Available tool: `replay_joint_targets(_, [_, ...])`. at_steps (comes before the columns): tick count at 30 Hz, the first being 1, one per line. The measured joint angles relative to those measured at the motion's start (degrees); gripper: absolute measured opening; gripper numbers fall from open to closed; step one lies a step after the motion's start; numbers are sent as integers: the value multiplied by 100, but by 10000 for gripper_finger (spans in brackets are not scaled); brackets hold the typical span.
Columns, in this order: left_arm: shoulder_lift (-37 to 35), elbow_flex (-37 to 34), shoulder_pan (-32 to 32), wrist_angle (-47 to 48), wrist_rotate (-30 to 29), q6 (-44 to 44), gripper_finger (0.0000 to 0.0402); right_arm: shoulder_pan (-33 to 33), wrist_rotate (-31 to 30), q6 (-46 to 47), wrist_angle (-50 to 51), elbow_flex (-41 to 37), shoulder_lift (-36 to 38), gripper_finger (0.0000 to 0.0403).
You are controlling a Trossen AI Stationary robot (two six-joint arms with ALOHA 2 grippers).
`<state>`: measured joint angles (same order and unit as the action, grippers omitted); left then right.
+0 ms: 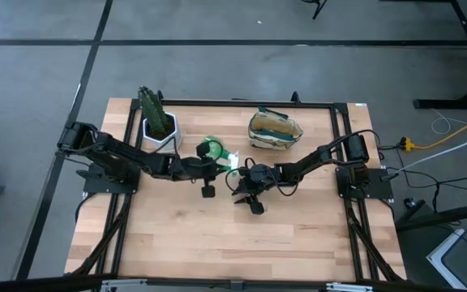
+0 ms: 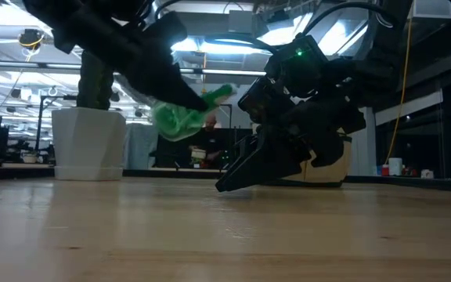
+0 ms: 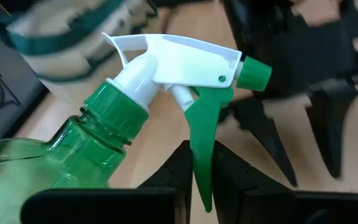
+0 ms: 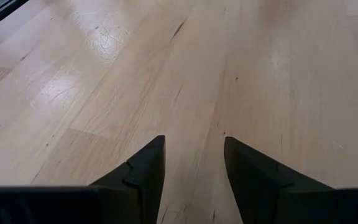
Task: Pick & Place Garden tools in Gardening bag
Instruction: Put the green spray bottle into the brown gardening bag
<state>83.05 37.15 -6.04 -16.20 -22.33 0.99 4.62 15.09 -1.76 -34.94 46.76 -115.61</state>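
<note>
A green spray bottle (image 1: 212, 149) with a white trigger head (image 3: 185, 59) is in my left gripper (image 3: 201, 157) above the table's middle; in the low view the bottle (image 2: 177, 119) is off the wood. My right gripper (image 4: 192, 155) is open and empty, pointing down at bare wood just right of it (image 1: 248, 195). The beige gardening bag with green trim (image 1: 275, 130) stands on its base at the far middle-right. No trowel, rake or shears show on the table. My left gripper has the bottle's green trigger lever (image 3: 199, 140) between its two fingers, which stand close on either side of it. The fingers lie across the lever, near its lower end. The bottle is lifted clear of the table and lies tilted, nozzle toward the right arm.
A white pot with a green cactus (image 1: 159, 123) stands at the far left, close behind my left arm. The right arm's gripper (image 2: 233, 178) hangs low near the table, right beside the bottle. Bare wood lies along the near half of the table (image 1: 217, 243).
</note>
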Motion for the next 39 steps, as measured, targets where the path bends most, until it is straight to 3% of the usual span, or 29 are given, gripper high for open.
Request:
replay_joint_targets(8, [0,0,338,-662,7,290,28,2,2,0,0,0,0,167])
replay_joint_targets(14, [0,99,611,-672,31,620,28,0,0,0,-1,0,1,167])
replay_joint_targets(27, [-4,870,1289,-627,831,1190,28,1,1,0,-1,0,0,167])
replay_joint_targets(39, [-4,1320,1607,-630,967,1731,28,2,2,0,-1,0,2,167])
